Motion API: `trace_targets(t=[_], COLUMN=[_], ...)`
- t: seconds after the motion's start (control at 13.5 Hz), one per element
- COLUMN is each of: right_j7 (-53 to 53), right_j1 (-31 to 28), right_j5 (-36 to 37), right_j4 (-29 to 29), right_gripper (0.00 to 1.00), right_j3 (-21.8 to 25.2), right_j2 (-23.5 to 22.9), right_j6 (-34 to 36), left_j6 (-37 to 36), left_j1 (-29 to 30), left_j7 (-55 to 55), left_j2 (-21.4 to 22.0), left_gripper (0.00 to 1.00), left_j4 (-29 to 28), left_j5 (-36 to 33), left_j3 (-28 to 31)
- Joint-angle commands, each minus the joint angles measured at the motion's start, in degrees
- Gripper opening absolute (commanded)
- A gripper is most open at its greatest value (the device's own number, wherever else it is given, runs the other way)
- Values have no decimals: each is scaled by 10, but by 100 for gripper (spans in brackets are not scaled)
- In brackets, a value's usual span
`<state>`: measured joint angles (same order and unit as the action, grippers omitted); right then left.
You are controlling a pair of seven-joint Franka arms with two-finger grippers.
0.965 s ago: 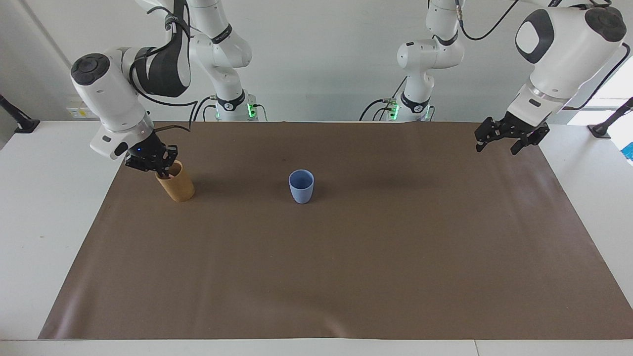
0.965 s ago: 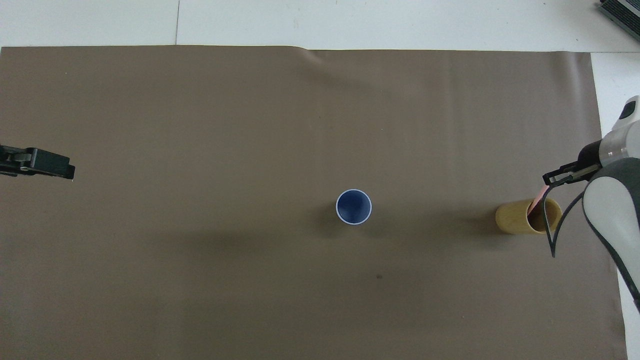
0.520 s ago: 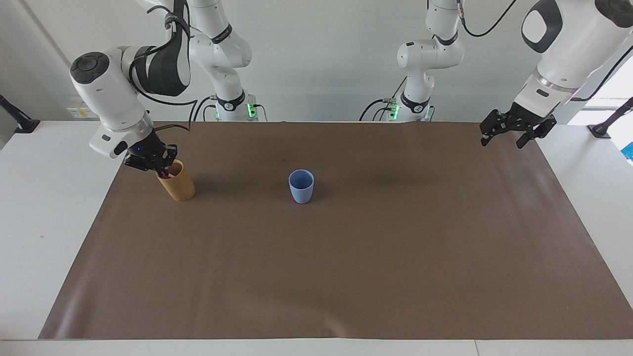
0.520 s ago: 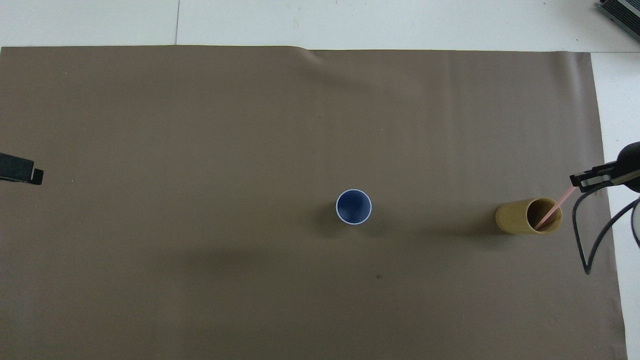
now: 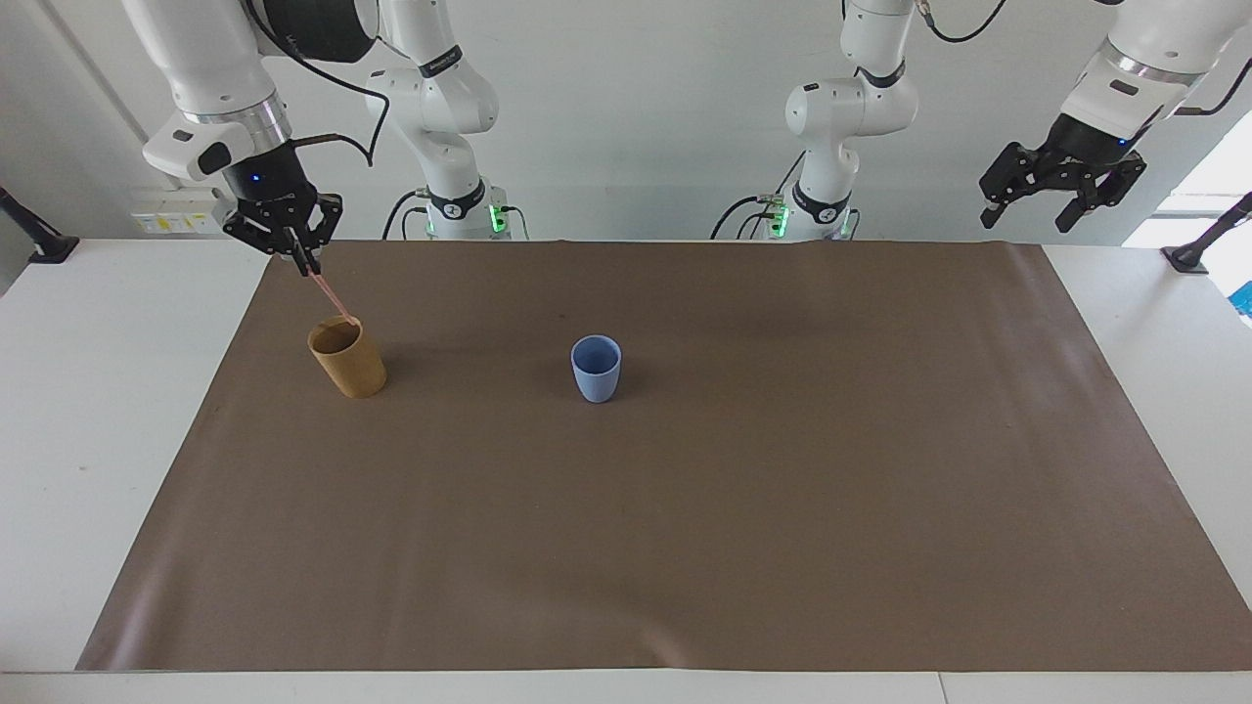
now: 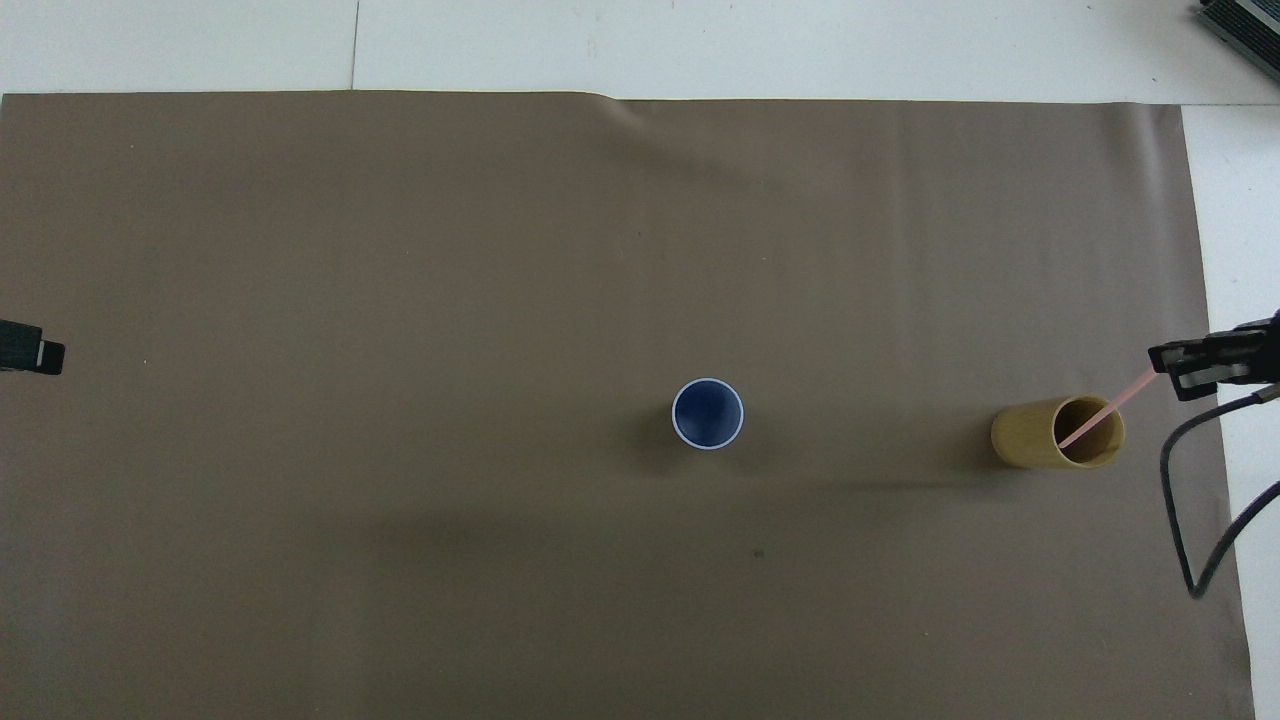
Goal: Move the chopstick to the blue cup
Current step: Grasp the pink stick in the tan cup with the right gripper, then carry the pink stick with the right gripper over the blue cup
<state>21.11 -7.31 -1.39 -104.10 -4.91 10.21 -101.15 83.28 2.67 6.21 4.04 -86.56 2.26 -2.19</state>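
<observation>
So the job is barely under way, as far as one can judge; the chopstick point(image 5: 330, 296) is already pinched at its top end by the right gripper point(image 5: 298, 256), whose fingertips are closed on it, and it has been drawn most of the way up out of the tan cup point(image 5: 347, 358), yet its lower end seems to sit at or just inside that cup's rim, on the side nearer the robots; what is left is the whole carry along the table and the drop into the blue cup point(image 5: 596, 368), which stands upright and shows nothing inside it in the overhead view.

The chopstick is a thin, straight, pale pink stick; it hangs slanted, not plumb, its top leaning away from the robots and toward the right arm's end of the table, so I would expect the free tip to swing a little once it clears the rim, and the mouth of the blue cup is a small target for it.

The tan cup stands near the right arm's end of the brown mat point(image 5: 685, 548); the blue cup sits well apart from it, about midway along the mat.

The left gripper point(image 5: 1058, 191) waits high over the left arm's end of the table, its fingers spread apart and holding nothing.
</observation>
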Motion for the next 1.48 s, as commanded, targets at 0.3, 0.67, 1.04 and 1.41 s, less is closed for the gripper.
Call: trace_targets(t=[0.3, 0.67, 1.04, 1.41], right_j7=[-134, -202, -216, -180], right_j1=[63, 140, 197, 231], right_j5=[-50, -54, -58, -84], right_j4=[8, 1, -8, -48], right_gripper=[0, 0, 0, 0], right_j3=[-41, -55, -57, -57], right_j2=[17, 10, -19, -34], right_j6=[-19, -115, -178, -224], left_j6=[-13, -24, -24, -24], left_j1=[0, -1, 2, 3], left_j7=[0, 0, 1, 2], left_j2=[22, 23, 21, 21], left_gripper=[100, 100, 100, 100], left_j4=[-28, -25, -22, -22], left_j5=[-2, -3, -3, -3], left_j3=[-4, -5, -5, -5])
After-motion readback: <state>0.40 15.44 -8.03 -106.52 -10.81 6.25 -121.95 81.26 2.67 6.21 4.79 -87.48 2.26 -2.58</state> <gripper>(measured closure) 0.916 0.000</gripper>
